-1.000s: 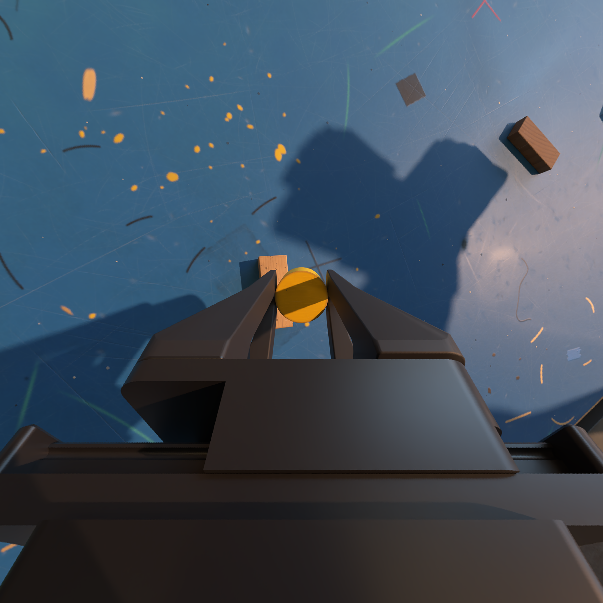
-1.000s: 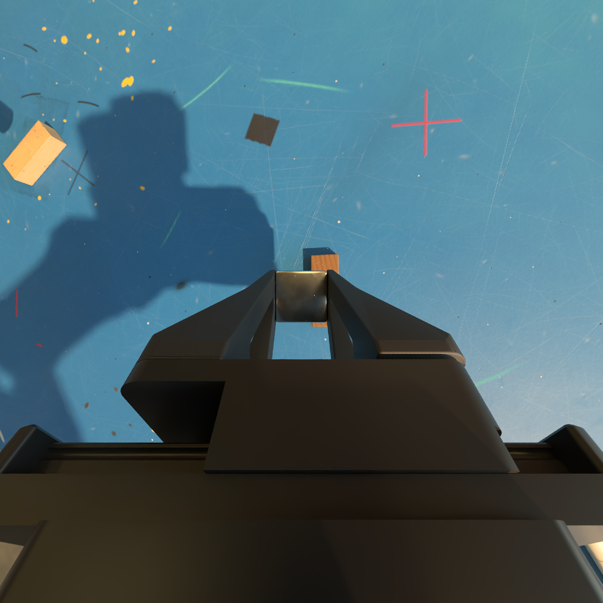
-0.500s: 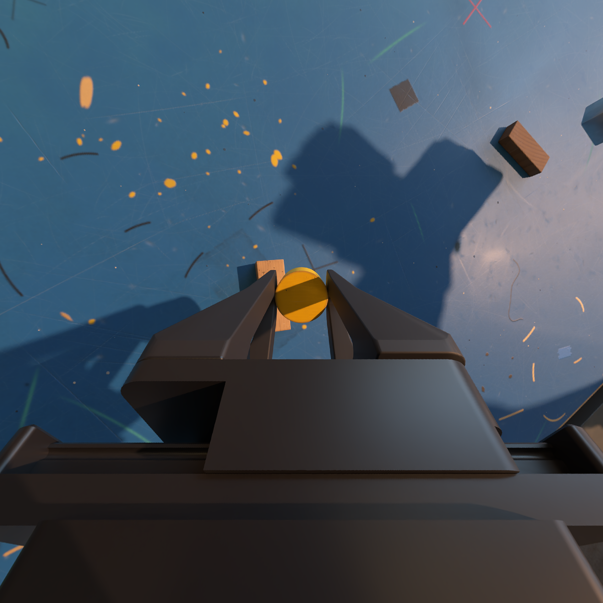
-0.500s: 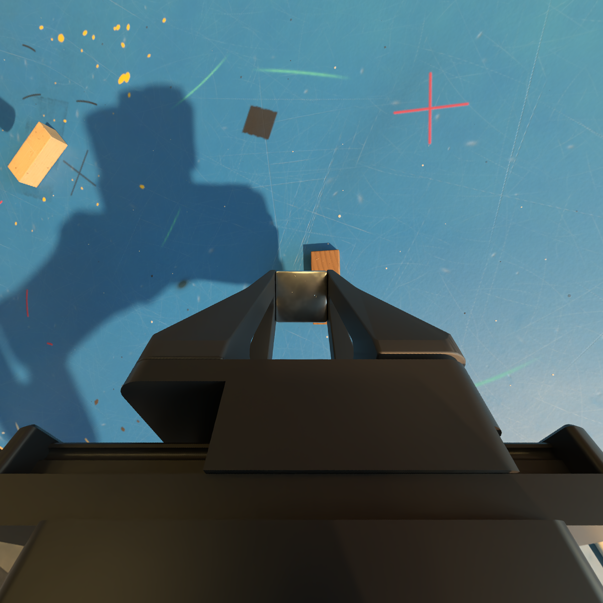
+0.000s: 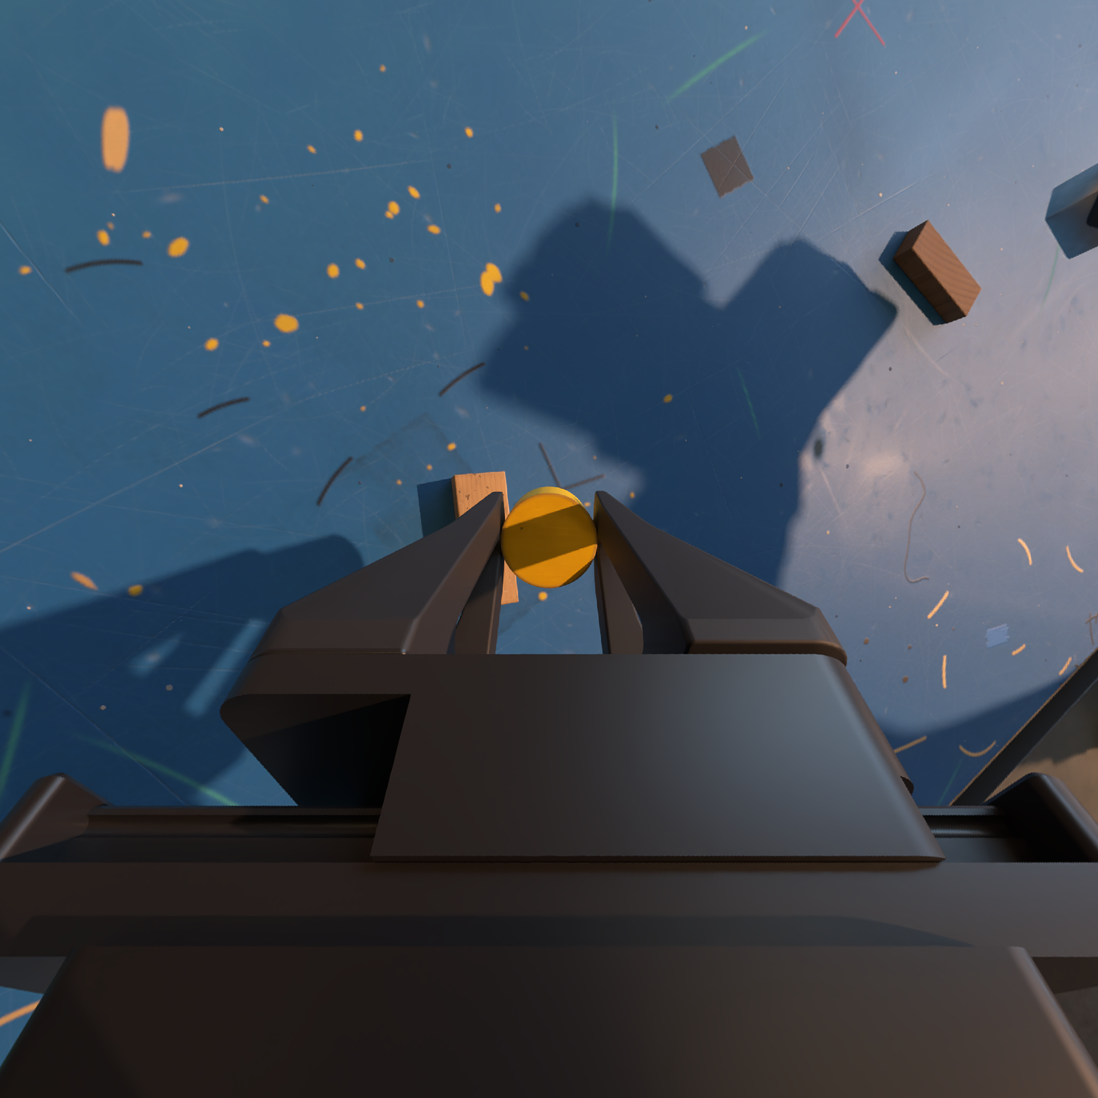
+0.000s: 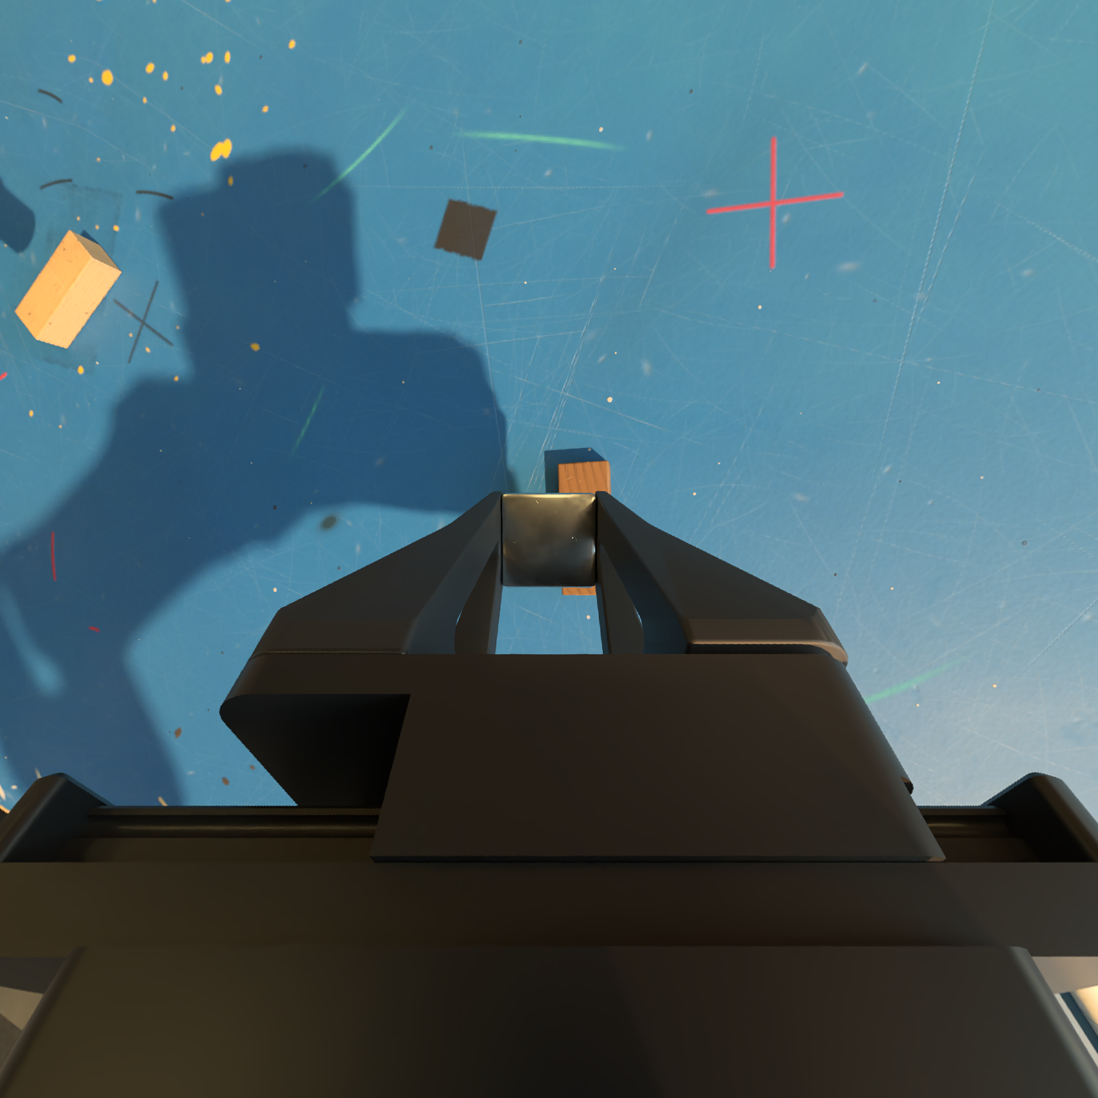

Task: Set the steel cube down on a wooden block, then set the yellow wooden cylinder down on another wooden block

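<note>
In the left wrist view my left gripper is shut on the yellow wooden cylinder, held high above the blue table. A light wooden block lies below, partly hidden behind the left finger. A darker brown wooden block lies at the far right. In the right wrist view my right gripper is shut on the steel cube, held above the table. The brown block lies below it, mostly hidden by the cube. The light block shows at the far left.
A flat dark square patch marks the table; it also shows in the right wrist view. A red cross is painted at the right. Part of the other arm shows at the right edge. Paint flecks and scratches cover the table.
Both grippers have moved a little with their loads. In each view the table things have drifted slightly. The holds are unchanged.
</note>
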Robot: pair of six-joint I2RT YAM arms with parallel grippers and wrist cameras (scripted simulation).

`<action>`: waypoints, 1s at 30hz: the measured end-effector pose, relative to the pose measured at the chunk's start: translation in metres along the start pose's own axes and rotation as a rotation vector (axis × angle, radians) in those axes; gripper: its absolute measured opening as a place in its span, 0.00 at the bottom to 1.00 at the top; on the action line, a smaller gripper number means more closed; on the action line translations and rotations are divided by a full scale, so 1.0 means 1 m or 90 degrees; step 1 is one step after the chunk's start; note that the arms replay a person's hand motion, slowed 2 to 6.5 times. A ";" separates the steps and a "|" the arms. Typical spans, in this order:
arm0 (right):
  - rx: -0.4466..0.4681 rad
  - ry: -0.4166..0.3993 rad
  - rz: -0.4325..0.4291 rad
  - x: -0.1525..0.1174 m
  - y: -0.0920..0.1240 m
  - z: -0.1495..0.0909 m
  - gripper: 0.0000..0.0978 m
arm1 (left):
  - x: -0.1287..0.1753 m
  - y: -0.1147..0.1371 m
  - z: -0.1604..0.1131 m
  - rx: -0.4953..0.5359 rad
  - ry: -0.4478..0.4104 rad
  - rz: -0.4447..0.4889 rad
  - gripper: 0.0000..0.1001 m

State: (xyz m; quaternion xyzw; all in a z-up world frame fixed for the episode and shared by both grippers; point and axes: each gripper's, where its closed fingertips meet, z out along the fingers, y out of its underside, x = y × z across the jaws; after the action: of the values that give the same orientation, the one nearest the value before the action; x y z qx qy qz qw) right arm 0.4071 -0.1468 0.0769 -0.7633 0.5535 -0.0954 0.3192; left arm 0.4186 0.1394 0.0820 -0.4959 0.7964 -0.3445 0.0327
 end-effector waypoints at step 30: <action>-0.020 -0.005 0.003 -0.002 0.004 -0.001 0.26 | 0.002 0.003 -0.003 -0.006 0.028 -0.044 0.25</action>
State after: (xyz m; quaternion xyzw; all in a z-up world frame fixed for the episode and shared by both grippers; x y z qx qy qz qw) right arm 0.4027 -0.1462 0.0761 -0.7673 0.5557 -0.0828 0.3092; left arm 0.4145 0.1403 0.0829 -0.5160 0.7808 -0.3523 0.0011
